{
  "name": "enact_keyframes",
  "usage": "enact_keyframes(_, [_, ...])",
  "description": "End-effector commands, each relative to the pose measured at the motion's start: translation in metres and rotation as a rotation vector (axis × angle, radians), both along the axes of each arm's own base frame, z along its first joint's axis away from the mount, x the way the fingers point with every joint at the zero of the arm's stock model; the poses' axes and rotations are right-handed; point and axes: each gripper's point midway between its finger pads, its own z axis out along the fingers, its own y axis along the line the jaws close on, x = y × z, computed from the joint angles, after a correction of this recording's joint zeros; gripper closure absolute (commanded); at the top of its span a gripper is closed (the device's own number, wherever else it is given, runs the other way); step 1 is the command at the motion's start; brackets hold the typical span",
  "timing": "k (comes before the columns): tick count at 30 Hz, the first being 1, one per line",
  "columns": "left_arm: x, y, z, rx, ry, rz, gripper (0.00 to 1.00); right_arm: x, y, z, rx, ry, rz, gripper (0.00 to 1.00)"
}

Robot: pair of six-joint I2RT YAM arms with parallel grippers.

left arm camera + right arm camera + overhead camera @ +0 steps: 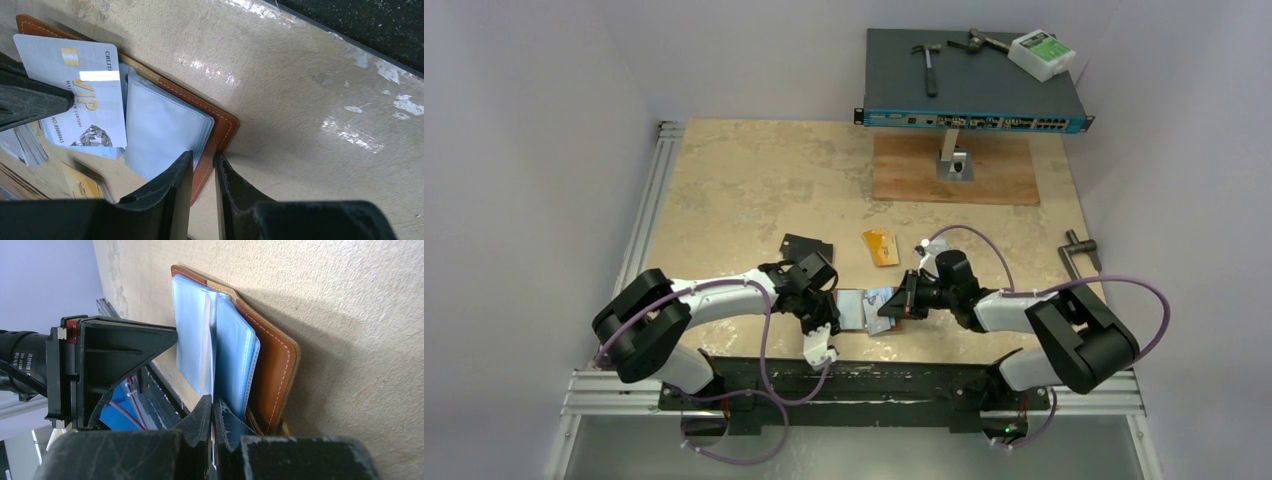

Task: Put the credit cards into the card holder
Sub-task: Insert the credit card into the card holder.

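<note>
The brown leather card holder [852, 306] lies open at the table's near edge, its light blue sleeves [160, 130] up. My left gripper [203, 159] is partly open over the holder's brown edge [220, 131]. My right gripper [212, 402] is shut on a silvery white VIP card [75, 95], held edge-on among the blue sleeves [232, 360] over the holder [272, 370]. In the top view the grippers, left [829, 318] and right [904, 298], flank the holder. A gold-orange card [880, 246] and a black card [807, 247] lie flat just beyond.
A network switch [974, 80] on a stand over a wooden board [954, 170] sits at the back, with a hammer [929, 65] and a white box [1042, 53] on top. A metal handle [1081, 251] lies at the right. The black base rail [864, 380] runs just below the holder.
</note>
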Motion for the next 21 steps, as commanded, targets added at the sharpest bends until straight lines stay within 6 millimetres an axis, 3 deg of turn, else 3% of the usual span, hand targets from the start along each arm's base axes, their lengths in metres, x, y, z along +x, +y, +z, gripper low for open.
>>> enact_keyframes(1, [-0.015, 0.012, -0.008, 0.043, 0.056, 0.008, 0.78, 0.008, 0.009, 0.013, 0.053, -0.053, 0.029, 1.0])
enact_keyframes(21, [-0.014, 0.011, -0.007, 0.031, 0.047, 0.017, 0.77, 0.02, 0.014, 0.007, 0.037, -0.053, 0.046, 1.0])
